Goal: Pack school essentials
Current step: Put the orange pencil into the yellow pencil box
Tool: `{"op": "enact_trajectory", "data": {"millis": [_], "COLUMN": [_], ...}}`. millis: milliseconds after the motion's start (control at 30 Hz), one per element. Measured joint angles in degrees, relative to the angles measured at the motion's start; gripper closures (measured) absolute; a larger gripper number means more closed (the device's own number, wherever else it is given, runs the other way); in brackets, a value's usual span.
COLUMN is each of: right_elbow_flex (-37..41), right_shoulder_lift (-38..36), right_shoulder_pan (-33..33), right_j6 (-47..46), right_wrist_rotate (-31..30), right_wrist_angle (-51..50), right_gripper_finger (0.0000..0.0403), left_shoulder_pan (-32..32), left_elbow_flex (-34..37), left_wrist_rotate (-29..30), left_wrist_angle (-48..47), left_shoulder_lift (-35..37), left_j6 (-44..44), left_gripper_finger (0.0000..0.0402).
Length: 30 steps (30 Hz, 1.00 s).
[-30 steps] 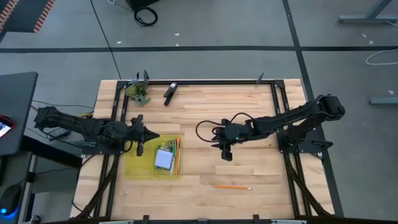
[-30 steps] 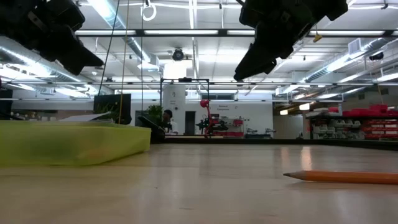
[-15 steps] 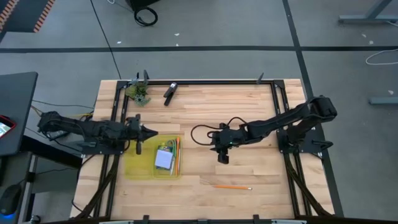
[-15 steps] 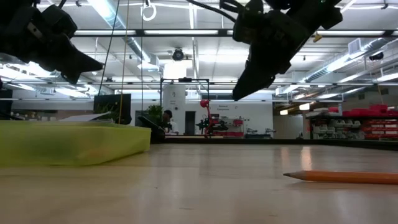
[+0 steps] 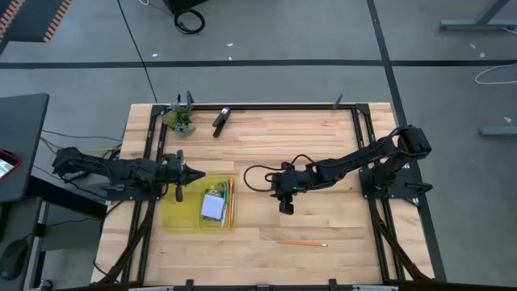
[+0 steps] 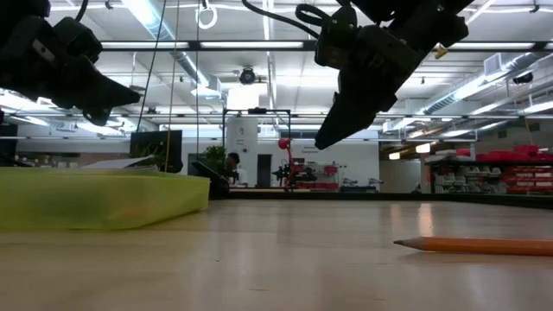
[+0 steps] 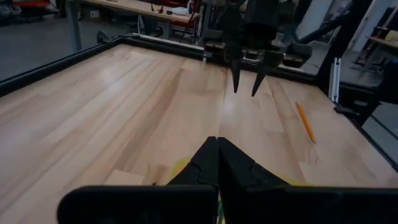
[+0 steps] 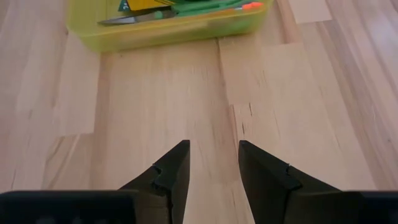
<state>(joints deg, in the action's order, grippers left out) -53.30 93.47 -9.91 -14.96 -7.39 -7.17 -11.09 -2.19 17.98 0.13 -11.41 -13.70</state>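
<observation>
We see a slim orange pencil (image 5: 303, 242) lying flat on the pale wood-grain table (image 5: 323, 133), right of the translucent yellow tray (image 5: 176, 218), tip toward it, while the right gripper (image 5: 286, 209) hangs between them, part-open and empty, and the left gripper (image 5: 197, 175) is closed, empty, at the tray's rim.

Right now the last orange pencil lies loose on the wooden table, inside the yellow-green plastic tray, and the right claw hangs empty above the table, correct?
Not quite. The orange pencil lies on the bare wooden table, outside the yellow-green plastic tray, as the high view shows. The rest holds: the right claw hangs empty above the table.
</observation>
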Motion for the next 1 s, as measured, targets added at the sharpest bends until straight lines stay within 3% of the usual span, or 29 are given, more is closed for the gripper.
{"op": "enact_trajectory", "data": {"millis": [100, 567, 1000], "right_elbow_flex": [0.0, 0.0, 0.2], "right_shoulder_lift": [0.0, 0.0, 0.0], "right_shoulder_pan": [0.0, 0.0, -5.0], "right_j6": [0.0, 0.2, -0.9], "right_wrist_rotate": [0.0, 0.0, -2.4], "right_wrist_angle": [0.8, 1.6, -0.4], "right_gripper_finger": [0.0260, 0.0260, 0.0260], "left_shoulder_pan": [0.0, 0.0, 0.0], "left_elbow_flex": [1.6, 1.6, 1.8], "left_wrist_rotate": [-0.8, -1.7, -1.7], "left_wrist_angle": [3.5, 3.4, 8.1], "left_shoulder_lift": [0.4, 0.2, 0.2], "left_j6": [-0.1, 0.4, -2.9], "left_gripper_finger": [0.0398, 0.0398, 0.0362]}}
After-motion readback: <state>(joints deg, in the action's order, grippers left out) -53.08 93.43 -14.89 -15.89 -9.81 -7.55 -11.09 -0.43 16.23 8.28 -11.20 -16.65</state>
